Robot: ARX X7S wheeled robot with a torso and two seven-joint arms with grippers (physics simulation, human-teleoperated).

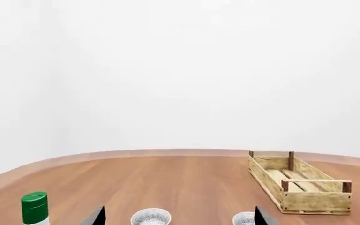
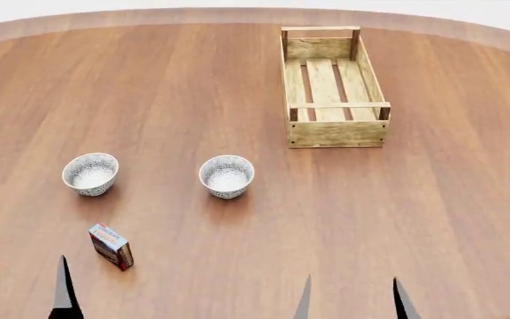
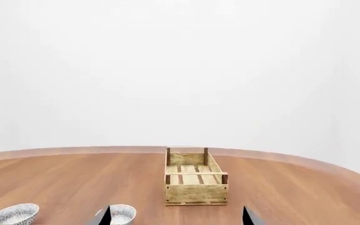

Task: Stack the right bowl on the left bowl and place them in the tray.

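Note:
Two white speckled bowls stand on the wooden table: the left bowl [image 2: 90, 173] and the right bowl [image 2: 226, 176]. The tray [image 2: 333, 86], a long light-wood crate with slatted floor, stands empty at the far right of the bowls. My left gripper [image 1: 180, 219] is open and empty, low near the table's front, with both bowls [image 1: 150, 217] [image 1: 244, 219] ahead of it. My right gripper [image 2: 352, 302] is open and empty, near the front edge right of the bowls. In the right wrist view the right bowl [image 3: 122, 214] sits by one fingertip and the tray [image 3: 196, 183] lies straight ahead.
A small red-and-blue box [image 2: 111, 246] lies in front of the left bowl. A white bottle with a green cap [image 1: 35, 207] stands at the far left. The round table's edge [image 2: 237, 13] curves behind the tray.

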